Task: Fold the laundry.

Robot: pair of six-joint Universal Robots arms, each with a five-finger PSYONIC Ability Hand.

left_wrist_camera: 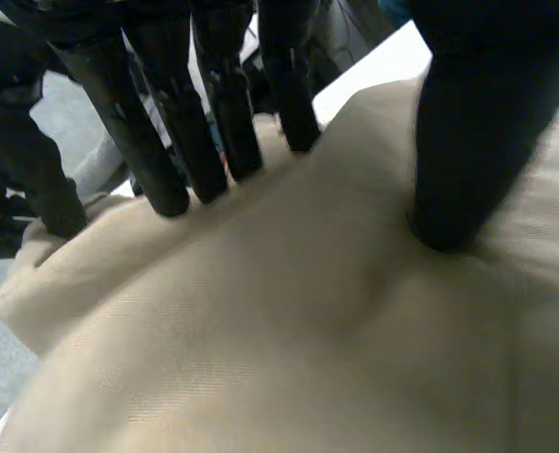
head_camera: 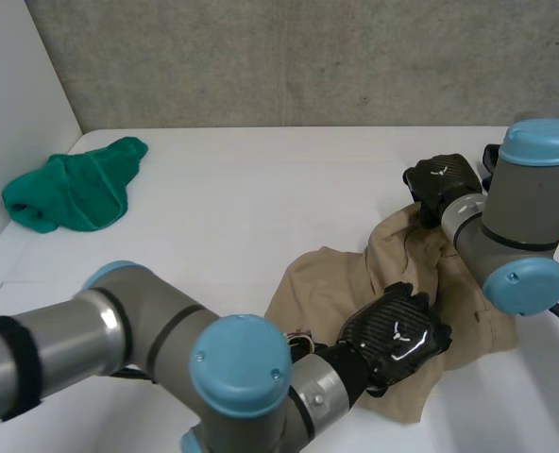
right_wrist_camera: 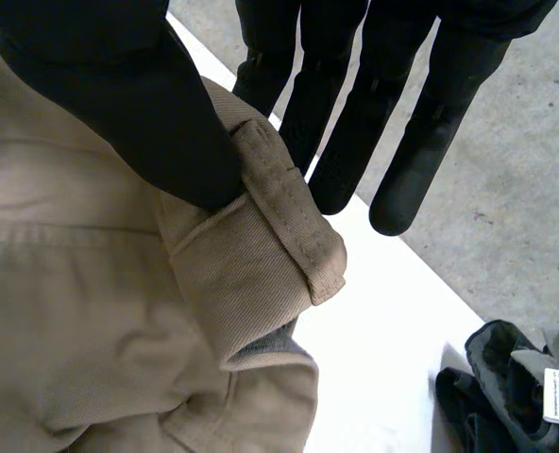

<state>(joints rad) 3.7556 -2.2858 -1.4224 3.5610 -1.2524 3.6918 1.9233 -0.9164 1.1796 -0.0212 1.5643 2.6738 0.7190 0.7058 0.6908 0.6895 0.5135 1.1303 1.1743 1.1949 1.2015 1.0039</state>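
A tan garment [head_camera: 327,283] lies crumpled on the white table [head_camera: 261,189], right of the middle. My left hand [head_camera: 398,335] rests palm down on its near part. In the left wrist view the fingers [left_wrist_camera: 213,123] stand straight with their tips on a ridge of the tan cloth [left_wrist_camera: 308,330], and the thumb presses the cloth a little apart from them. My right hand [head_camera: 442,181] is at the garment's far edge. There its thumb [right_wrist_camera: 138,104] pinches a rolled hem [right_wrist_camera: 279,236] against the straight fingers.
A green cloth [head_camera: 72,189] lies bunched at the far left of the table, by the white side wall. A dark garment with a white label [right_wrist_camera: 511,387] lies on the table just beyond my right hand. A grey wall runs behind the table.
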